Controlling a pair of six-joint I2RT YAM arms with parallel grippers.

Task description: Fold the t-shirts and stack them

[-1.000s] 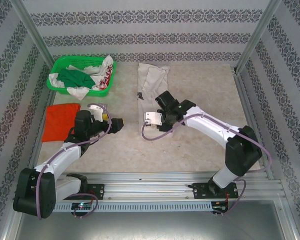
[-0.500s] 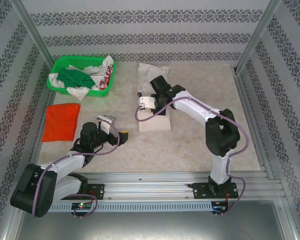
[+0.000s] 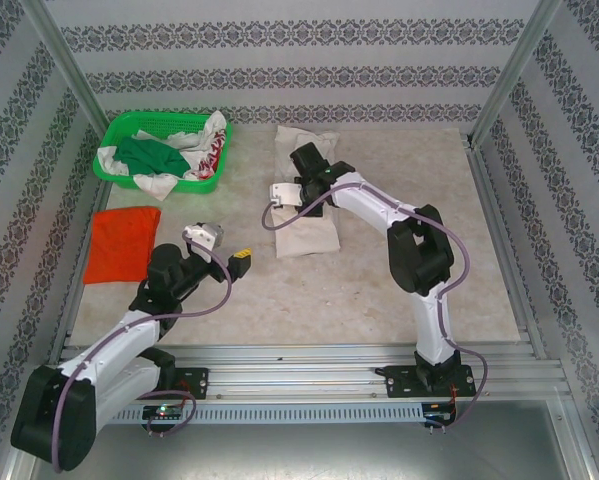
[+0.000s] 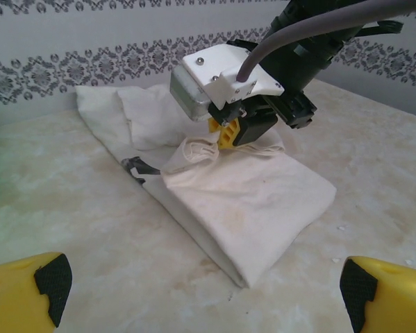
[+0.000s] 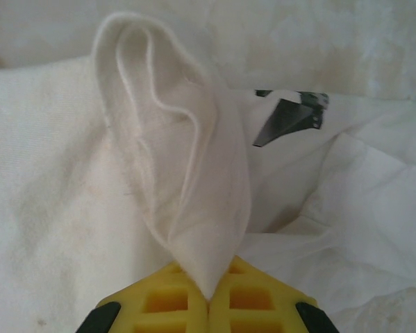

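Since a second earlier, the right end effector [image 3: 297, 190], clenched on a fold of the white shirt [image 3: 309, 235], had moved farther back over it. The left end effector [image 3: 241, 262] hung released. The orange shirt [image 3: 122, 243] lay apart at left; finishing the fold and stacking remained.

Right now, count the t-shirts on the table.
2: cream-white t-shirt mid-table, pinched by the right gripper; orange-red t-shirt at the left edge. The green basket may hide more.

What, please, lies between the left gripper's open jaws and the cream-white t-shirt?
Bare marbled tabletop, seen in the left wrist view between the left gripper and the cream-white t-shirt that the right gripper pinches.
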